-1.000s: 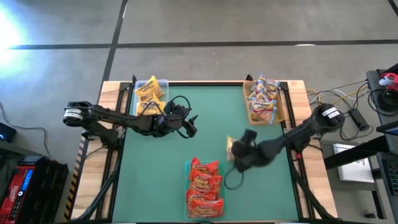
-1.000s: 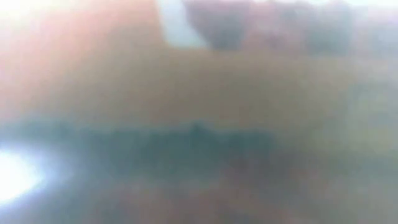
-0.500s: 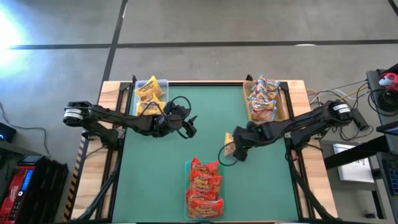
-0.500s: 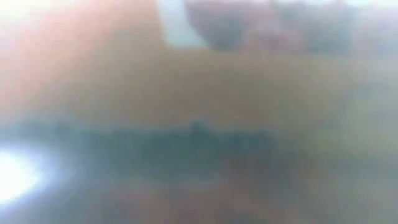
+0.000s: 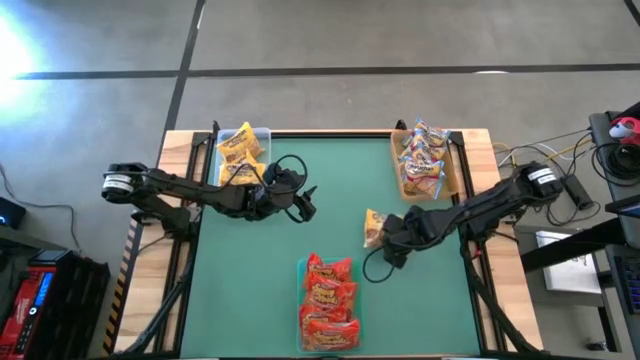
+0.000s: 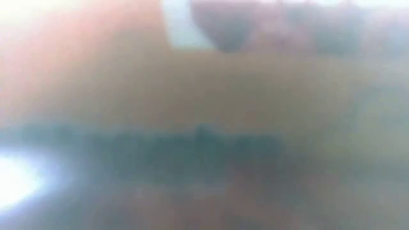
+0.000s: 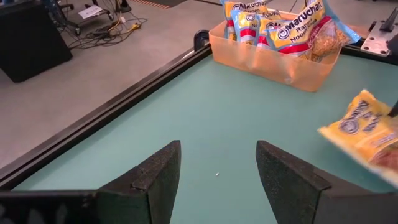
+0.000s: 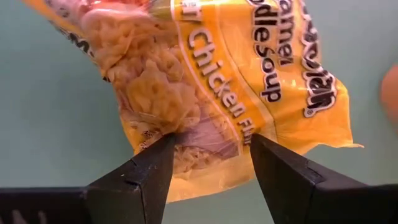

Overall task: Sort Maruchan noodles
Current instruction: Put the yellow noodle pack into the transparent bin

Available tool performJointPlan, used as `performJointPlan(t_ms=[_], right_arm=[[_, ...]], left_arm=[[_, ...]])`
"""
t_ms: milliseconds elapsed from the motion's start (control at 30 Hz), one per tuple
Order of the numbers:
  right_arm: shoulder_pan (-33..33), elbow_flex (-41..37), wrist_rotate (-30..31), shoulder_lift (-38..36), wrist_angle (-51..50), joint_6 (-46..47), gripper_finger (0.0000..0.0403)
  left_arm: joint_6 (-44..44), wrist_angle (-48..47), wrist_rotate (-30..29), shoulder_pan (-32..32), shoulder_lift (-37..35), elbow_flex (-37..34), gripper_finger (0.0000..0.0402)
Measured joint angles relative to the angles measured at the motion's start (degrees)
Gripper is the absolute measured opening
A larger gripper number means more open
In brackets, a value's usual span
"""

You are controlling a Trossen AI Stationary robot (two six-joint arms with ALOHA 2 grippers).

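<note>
— Three piles are sitting on the green table [image 5: 330,200]. Nearest me, the red packets [image 5: 328,293] are lying stacked at the front edge.

— And past those?

— The right gripper [image 5: 385,236] is hanging over the middle of the mat, its fingers [image 8: 144,169] clamping a yellow chicken packet [image 8: 217,81] by one edge.

— The left one?

— The left gripper [image 5: 306,201] is waiting further across, fingers [image 7: 155,177] spread apart with nothing between them, pointing over bare mat.

— Farther back?

— Yellow packets [image 5: 238,152] are resting in a clear tray [image 5: 263,133] at the far left corner. At the far right, blue-and-yellow packets with red bands [image 5: 422,158] are filling an orange bin [image 7: 292,68].

— And the low camera?

— It's giving only blur.
</note>
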Motion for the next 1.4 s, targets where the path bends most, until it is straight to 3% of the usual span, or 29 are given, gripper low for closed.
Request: performJointPlan(t_ms=[167, 300, 567, 733, 900, 1100, 1400], right_arm=[[-0.74, -0.11, 7.05, 1.25, 6.72, -5.31, 0.0203], [-3.74, -0.11, 8.58, 2.16, 14.81, -12.33, 0.0203], [-13.22, -0.09, 5.74, 6.63, 32.24, -26.38, 0.0203], [-18.79, 0.0, 0.57, 10.76, 41.27, -31.02, 0.0203], [-21.73, 0.68, 0.34, 13.33, 48.27, -34.68, 0.0203], [-22.67, 2.77, -2.42, 13.71, 48.49, -36.15, 0.0203], [-24.03, 4.13, -3.72, 7.12, 38.04, -39.92, 0.0203]], left_arm=[[-0.01, -0.49, 0.0, 0.02, 0.0, -0.02, 0.0192], [0.56, -1.07, 0.0, 0.02, 0.0, -0.02, 0.0192], [1.82, -1.65, 0.05, 0.02, 0.0, -0.02, 0.0192], [1.22, -2.06, 1.83, 0.02, 0.0, -0.02, 0.0192], [-0.65, -2.07, 1.91, -0.01, 0.0, -0.45, 0.0192], [-2.0, -4.64, 9.32, -0.37, 0.04, -2.33, 0.0192], [-9.33, 3.63, 12.03, -0.74, 3.63, -8.94, 0.0192]])
